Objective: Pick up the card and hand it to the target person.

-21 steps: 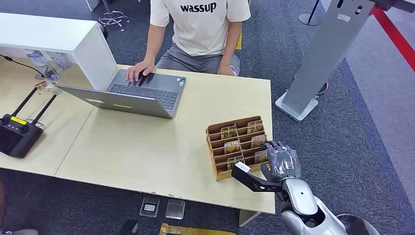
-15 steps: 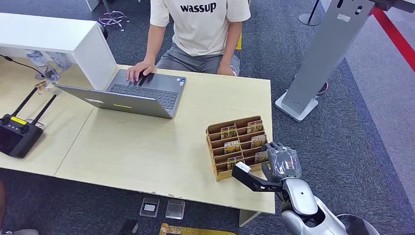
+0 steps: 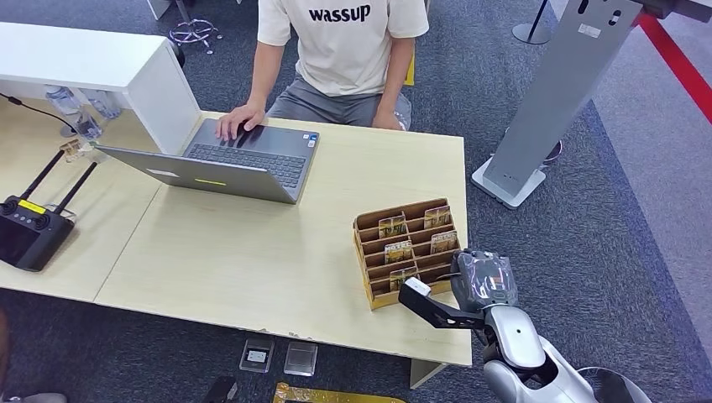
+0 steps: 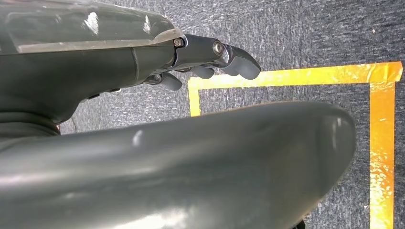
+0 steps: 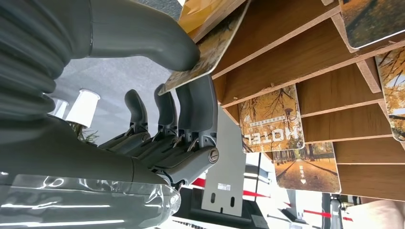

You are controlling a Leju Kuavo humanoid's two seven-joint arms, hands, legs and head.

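Note:
A wooden card holder (image 3: 367,254) stands near the table's right front corner, with several autumn-print cards (image 3: 392,225) in its slots. My right hand (image 3: 483,278) is at the holder's near right corner. In the right wrist view its thumb (image 5: 143,33) and a finger (image 5: 196,102) pinch the edge of one card (image 5: 215,45) at the holder's lowest slot. More cards (image 5: 270,119) sit in the slots (image 5: 296,57) beyond. The person (image 3: 344,42) in a cream T-shirt sits at the table's far side. My left hand (image 4: 210,59) hangs over the carpet, fingers loosely apart, holding nothing.
An open laptop (image 3: 235,159) lies in front of the person, whose hand rests on its keys. A black controller (image 3: 29,231) with antennas is at the table's left, a white box shelf (image 3: 101,67) behind it. A grey stand (image 3: 554,101) rises to the right of the table.
My right hand's fingers have closed in at the holder's near right corner, and the card in that slot is now covered by the hand in the head view.

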